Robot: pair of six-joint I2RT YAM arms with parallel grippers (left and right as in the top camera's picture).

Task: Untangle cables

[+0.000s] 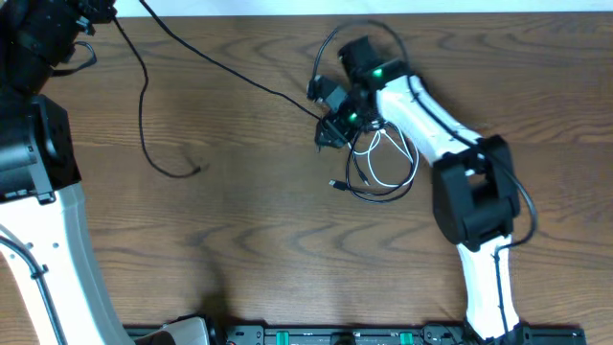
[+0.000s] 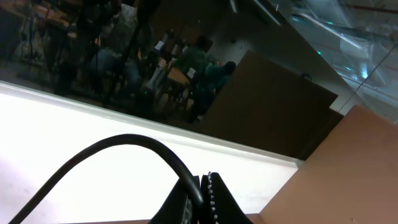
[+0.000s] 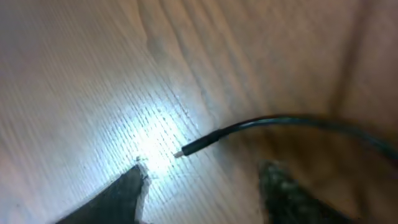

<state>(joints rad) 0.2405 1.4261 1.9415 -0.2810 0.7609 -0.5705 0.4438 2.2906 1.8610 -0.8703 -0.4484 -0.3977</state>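
While overhead shows the cables (image 1: 378,165) tangled on the counter (image 1: 239,240) under the outstretched right arm (image 1: 421,120), wrist views show the right end effector (image 3: 205,190) apart over a plug (image 3: 186,151) and the raised left end effector (image 2: 202,193) clamped on a black cable (image 2: 112,143).

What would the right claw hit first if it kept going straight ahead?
Probably the black cable's plug, lying on the table just ahead of the open right gripper, though depth is unclear.

Brown wood-grain table (image 1: 239,240); white strip beyond far edge; dim room behind.
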